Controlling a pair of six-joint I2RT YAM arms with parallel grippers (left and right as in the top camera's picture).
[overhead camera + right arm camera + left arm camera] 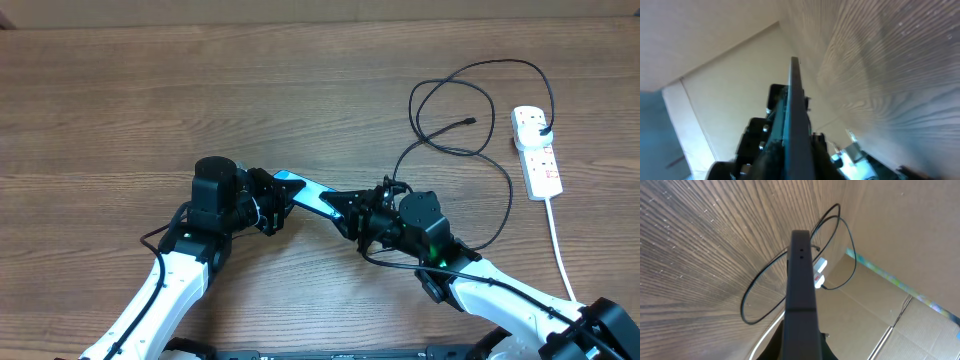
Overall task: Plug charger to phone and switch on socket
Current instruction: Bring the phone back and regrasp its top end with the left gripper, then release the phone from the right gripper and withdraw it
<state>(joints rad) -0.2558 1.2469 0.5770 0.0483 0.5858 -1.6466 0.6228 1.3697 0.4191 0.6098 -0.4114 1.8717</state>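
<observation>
Wooden table holds the phone between two arms, left gripper pinching one end, right gripper at the other, its grip unclear, while the charger loops beside the socket

Wooden table — charger, socket

Overhead top-down; both wrist views tight on the phone.

The surface was brown wood with fine streaked grain. At centre frame the phone showed a cyan-blue screen. The charger was black. At right, the socket was white with red marks.
</observation>
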